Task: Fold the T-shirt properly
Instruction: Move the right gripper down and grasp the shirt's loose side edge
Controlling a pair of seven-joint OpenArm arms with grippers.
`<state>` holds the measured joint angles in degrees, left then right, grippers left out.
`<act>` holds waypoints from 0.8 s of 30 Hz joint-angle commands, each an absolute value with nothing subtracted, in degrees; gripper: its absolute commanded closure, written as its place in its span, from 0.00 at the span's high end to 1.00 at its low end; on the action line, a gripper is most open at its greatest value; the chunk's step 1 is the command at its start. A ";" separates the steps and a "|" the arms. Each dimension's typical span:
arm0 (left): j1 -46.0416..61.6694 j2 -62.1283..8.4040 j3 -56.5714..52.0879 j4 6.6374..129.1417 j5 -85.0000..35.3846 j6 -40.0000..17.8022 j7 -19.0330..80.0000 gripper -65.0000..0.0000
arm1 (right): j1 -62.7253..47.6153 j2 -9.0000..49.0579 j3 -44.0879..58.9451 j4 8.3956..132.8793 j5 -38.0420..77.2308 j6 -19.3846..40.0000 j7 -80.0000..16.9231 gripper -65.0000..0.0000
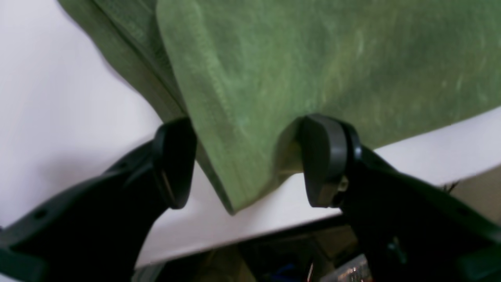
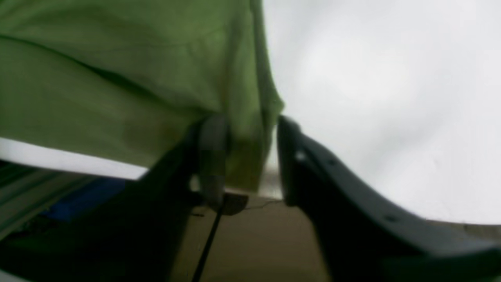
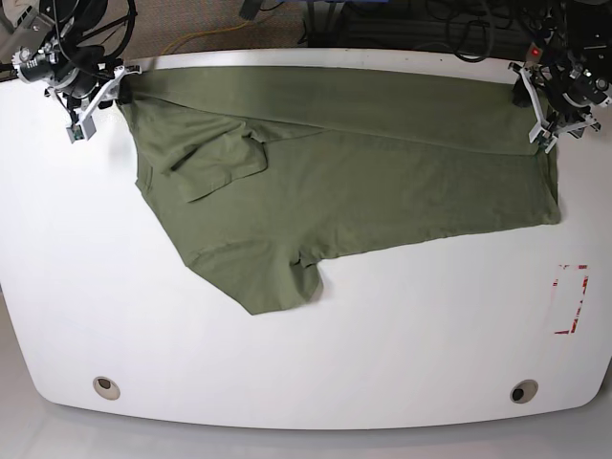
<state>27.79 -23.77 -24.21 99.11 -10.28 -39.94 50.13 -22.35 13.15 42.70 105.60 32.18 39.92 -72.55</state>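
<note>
Both arms reach to the far edge of the desk (image 3: 306, 382), one at each far corner. The left gripper (image 1: 246, 160) is raised above the table top at the desk edge, its jaws spread wide on either side of a hemmed corner of the T-shirt (image 3: 335, 182); the cloth lies loose between them, one pad touching it, so the claw is released, not clenched. The right gripper (image 2: 250, 156) is at the opposite far corner, its two dark fingers bracketing a bunched edge of fabric. The view is blurred, and whether the jaws pinch the cloth or only straddle it I cannot tell.

The T-shirt is olive green, soft and matte, with a stitched double hem visible in the left wrist view. It is spread along the far edge of the desk from corner to corner — far strip folded over in a long diagonal crease, one sleeve lying flat on the body, another flap pointing toward the middle of the desk. The desk is smooth, white and rounded at the corners, with two round grommets (image 3: 107, 387) near its near edge and a red-outlined rectangle (image 3: 571, 299) by the side edge below the left arm.
</note>
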 commanded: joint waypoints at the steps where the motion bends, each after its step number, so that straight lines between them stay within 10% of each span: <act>1: 27.91 -24.66 -24.92 100.70 -8.75 -40.00 51.56 0.60 | -22.11 13.67 43.03 110.29 32.84 40.00 -72.13 0.53; 5: 27.82 -24.66 -24.92 102.29 -8.66 -40.00 51.56 0.60 | -20.35 12.79 42.86 114.15 32.84 40.00 -75.47 0.73; 24: 26.15 -24.57 -24.48 102.11 -8.22 -40.00 51.56 0.60 | 1.19 11.38 21.41 99.30 32.13 40.00 -74.68 0.72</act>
